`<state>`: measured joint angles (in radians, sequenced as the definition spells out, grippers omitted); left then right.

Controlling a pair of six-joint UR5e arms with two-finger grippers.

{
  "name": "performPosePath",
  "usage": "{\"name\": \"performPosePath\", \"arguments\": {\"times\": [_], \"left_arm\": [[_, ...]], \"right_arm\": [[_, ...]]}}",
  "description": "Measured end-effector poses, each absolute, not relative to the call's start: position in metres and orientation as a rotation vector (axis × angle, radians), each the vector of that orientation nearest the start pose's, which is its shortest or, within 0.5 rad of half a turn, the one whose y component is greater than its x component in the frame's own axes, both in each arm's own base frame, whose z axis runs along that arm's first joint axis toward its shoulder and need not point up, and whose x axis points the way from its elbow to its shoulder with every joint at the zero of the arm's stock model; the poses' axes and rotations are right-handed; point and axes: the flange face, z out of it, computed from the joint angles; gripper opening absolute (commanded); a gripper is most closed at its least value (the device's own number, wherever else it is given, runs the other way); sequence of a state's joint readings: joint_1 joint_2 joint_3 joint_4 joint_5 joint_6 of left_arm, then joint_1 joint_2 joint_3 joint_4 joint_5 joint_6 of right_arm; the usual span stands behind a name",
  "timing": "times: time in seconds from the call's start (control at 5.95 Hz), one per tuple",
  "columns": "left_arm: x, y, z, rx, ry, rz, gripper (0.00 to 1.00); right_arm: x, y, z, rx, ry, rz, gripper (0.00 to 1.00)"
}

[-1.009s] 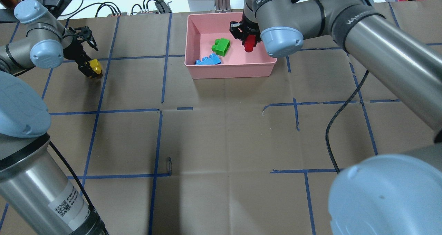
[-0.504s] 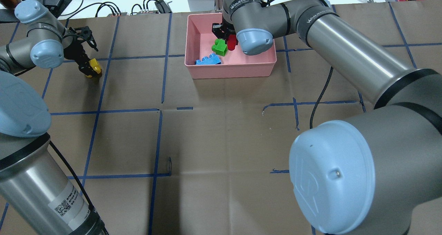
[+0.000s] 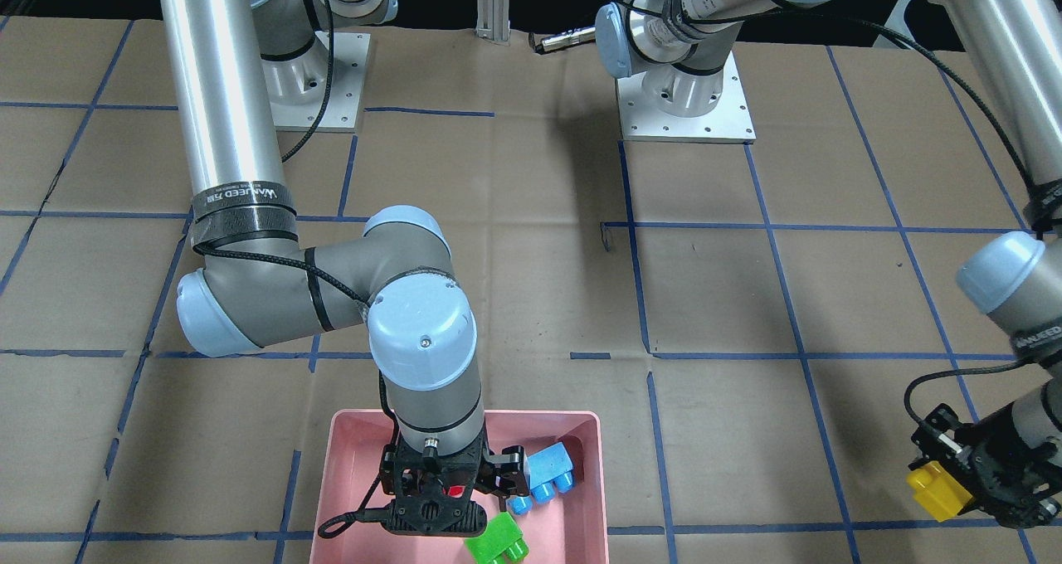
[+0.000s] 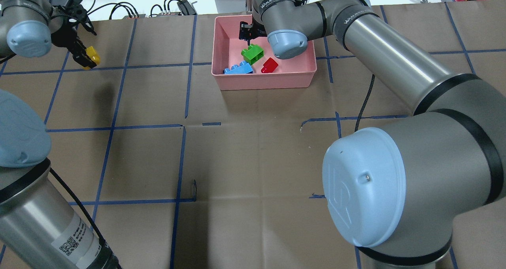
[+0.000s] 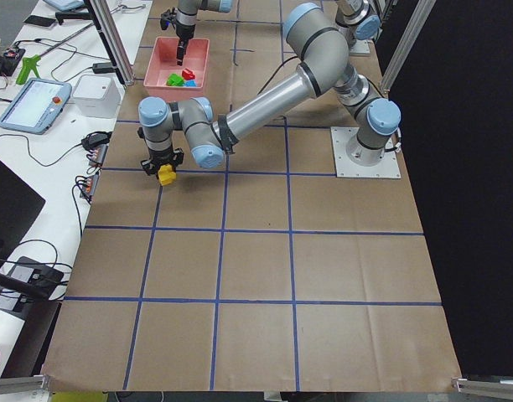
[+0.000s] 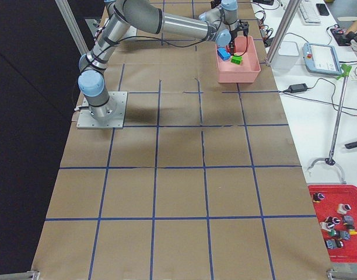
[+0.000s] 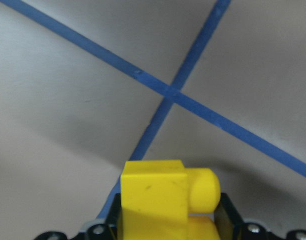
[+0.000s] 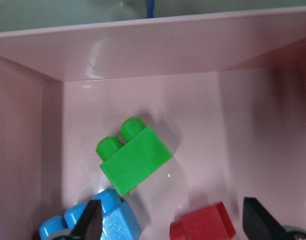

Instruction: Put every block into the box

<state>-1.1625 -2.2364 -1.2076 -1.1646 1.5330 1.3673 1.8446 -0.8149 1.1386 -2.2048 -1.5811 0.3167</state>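
Dropping the yellow block (image 4: 93,53) short of the box (image 4: 265,81) looks like the main risk. It is the only 1 of the 4 blocks outside the box, clamped between the fingers of the left gripper (image 7: 168,220) and hanging above the counter (image 4: 245,158) at its far left, well apart from the box. In the left wrist view the fingers pinch only the block's lower part, with the body and a stud standing out beyond the tips. A quick swing across the counter could therefore twist it loose.

A second risk is a clash of arms. The right gripper (image 8: 174,217) hovers over the box at about rim height, so the left arm would meet the right arm's wrist if it arrived before that arm cleared. A release from too high could also send the block onto the thin rim, or bouncing off the 3 blocks inside.

Those 3 lie on the box floor:
- The green block (image 4: 253,53) sits near the middle.
- The blue block (image 4: 238,69) lies at the near-left corner in the overhead view.
- The red block (image 4: 269,65) lies just beside the green one.

The right gripper's fingers are spread apart and empty. In the right wrist view the red block lies on the floor below them, between the 2 tips and nearer the right-hand one, and neither tip touches it.
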Motion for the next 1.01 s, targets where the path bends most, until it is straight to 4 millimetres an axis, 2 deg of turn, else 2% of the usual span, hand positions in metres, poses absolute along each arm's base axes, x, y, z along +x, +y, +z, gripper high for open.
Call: {"name": "performPosePath", "arguments": {"times": [0.17, 0.34, 0.5, 0.67, 0.84, 1.01], "left_arm": [[0.169, -0.738, 0.337, 1.236, 2.848, -0.135, 0.26], [0.163, -0.734, 0.377, 0.943, 2.978, -0.126, 0.26], [0.144, -0.731, 0.404, 0.655, 3.071, -0.129, 0.26], [0.096, -0.734, 0.419, 0.397, 3.135, -0.145, 0.26], [0.029, -0.739, 0.425, 0.165, 3.199, -0.161, 0.26], [-0.047, -0.740, 0.426, -0.055, 3.252, -0.160, 0.26]], "right_arm": [[0.336, -0.724, 0.296, 0.042, 3.030, -0.460, 1.00], [0.327, -0.716, 0.319, 0.018, 3.044, -0.436, 0.99], [0.317, -0.699, 0.355, -0.030, 3.066, -0.391, 0.83], [0.305, -0.670, 0.398, -0.079, 3.102, -0.307, 0.87], [0.291, -0.628, 0.439, -0.104, 3.136, -0.212, 0.92], [0.275, -0.572, 0.477, -0.104, 3.150, -0.169, 0.98]]}}
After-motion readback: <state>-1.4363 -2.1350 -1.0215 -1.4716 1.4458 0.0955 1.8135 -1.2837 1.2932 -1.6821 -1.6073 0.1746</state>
